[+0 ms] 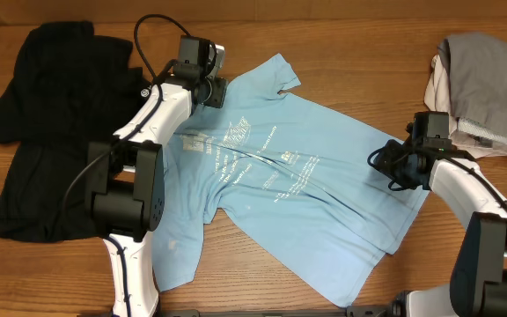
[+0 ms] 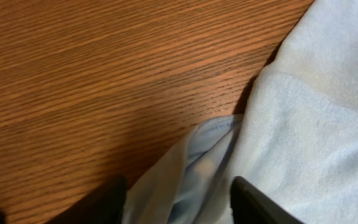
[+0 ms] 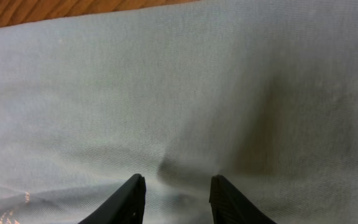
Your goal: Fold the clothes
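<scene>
The light blue T-shirt lies spread across the middle of the table, its rows of white text facing up. My left gripper is at the shirt's far left edge. In the left wrist view its fingers are open, with a rumpled fold of the shirt's edge between them. My right gripper is low over the shirt's right edge. In the right wrist view its fingers are open and set on the cloth, with a small pucker between the tips.
A black shirt lies spread at the left of the wooden table. Grey and beige folded garments sit at the far right. Bare wood shows beside the shirt's edge in the left wrist view.
</scene>
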Robot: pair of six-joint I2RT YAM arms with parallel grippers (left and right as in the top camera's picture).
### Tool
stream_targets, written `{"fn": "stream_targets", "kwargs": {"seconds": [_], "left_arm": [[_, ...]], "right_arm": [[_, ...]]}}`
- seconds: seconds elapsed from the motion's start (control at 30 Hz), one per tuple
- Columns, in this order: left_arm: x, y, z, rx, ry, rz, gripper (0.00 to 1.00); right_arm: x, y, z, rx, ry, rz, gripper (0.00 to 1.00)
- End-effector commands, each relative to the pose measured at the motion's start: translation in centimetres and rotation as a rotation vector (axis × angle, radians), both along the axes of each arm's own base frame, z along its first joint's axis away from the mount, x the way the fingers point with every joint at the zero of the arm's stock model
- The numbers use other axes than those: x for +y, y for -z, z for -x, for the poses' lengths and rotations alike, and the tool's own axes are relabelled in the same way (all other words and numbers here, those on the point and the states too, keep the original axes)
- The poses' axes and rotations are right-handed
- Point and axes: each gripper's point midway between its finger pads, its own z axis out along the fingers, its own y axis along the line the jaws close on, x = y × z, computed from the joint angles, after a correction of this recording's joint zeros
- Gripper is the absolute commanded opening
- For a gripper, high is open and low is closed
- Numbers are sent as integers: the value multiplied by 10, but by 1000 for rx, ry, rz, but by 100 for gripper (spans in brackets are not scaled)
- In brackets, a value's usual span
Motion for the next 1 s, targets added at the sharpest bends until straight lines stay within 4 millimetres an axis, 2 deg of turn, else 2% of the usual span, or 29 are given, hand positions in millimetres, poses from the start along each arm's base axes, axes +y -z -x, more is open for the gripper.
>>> {"fn": "stream_targets", "kwargs": {"seconds": [0.0,0.07,0.13,0.33,0.57,0.7,0.83,0.97], "left_arm": [[2,-9,-5,-24,5,-17,50],[4,-9,-6,-27,-1,-23,42],[10,-10,-8,-35,-16,-36,40],[20,-8,-12,-40,-36,-32,40],[14,6,-9,-8,-8,8,40],[11,13,-9,3,0,16,28],[9,21,-8,15,6,23,28],[8,22,-9,13,9,28,32]], "right_arm": [[-1,-6,-8,-23,-2,-1,42],[-1,-6,-8,-23,-1,-1,43],[-1,-6,-8,-23,-1,-1,46],[-1,-6,-8,-24,-1,-1,56],[-1,-6,-8,-25,-1,-1,63],[-1,-6,-8,-24,-1,-1,69],[-1,-6,-8,-24,-1,-1,70],[-1,-6,-8,-24,-1,-1,70]]}}
